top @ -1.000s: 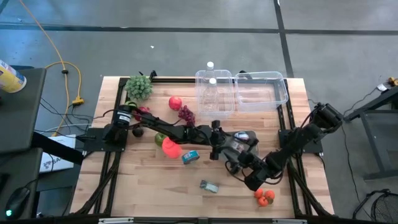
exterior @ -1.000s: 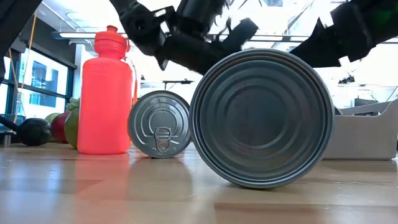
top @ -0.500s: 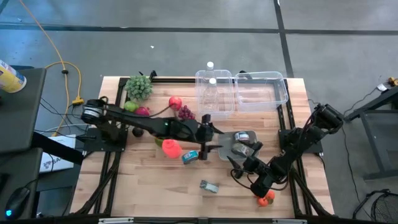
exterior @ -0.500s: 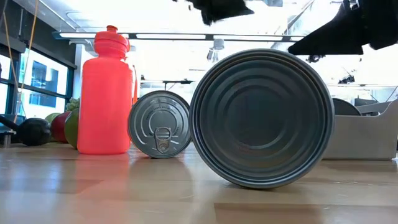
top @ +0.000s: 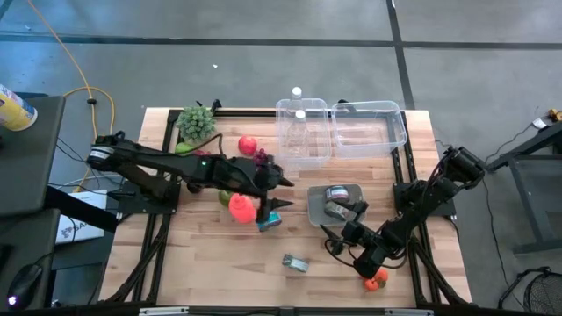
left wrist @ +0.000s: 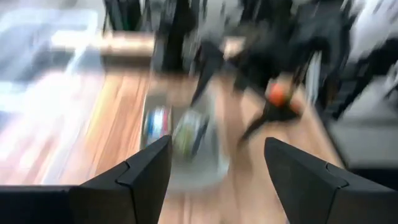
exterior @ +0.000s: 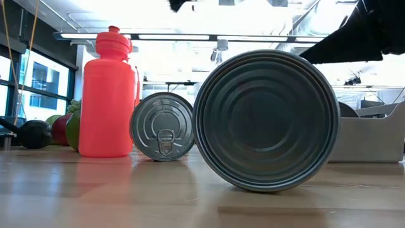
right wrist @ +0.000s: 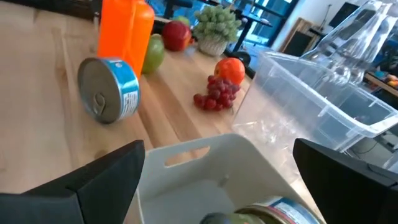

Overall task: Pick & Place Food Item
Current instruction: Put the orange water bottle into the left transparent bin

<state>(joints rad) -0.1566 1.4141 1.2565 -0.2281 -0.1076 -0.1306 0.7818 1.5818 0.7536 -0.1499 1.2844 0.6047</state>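
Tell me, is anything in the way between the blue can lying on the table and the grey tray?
No, nothing visible is. Only bare wood lies between the blue can and the grey tray. The red bottle stands on the can's other side, away from the tray.

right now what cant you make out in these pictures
- Contents of the grey tray: high view too small; the left wrist view is motion-blurred; the right wrist view's bottom edge cuts the tin off.
- Orange fruit: partly covered by the right gripper in the high view.
- Low view: the big can blocks most of the table behind it.
- Big can's label: too small to identify.
- Left gripper: empty and open.
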